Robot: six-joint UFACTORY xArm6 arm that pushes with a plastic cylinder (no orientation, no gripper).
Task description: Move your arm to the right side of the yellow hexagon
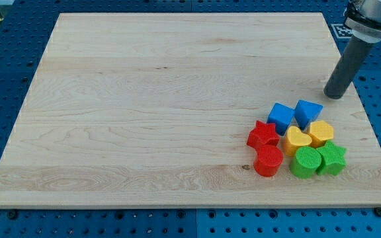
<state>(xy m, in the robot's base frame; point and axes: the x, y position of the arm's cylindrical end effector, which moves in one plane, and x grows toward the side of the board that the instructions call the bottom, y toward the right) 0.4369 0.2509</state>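
The yellow hexagon (321,133) sits in a tight cluster at the surface's (144,99) lower right, touching the blue triangle (307,111), yellow heart (297,139) and green star (332,157). The tip (334,96) rests up-right of it, grasping nothing; the triangle is nearest.
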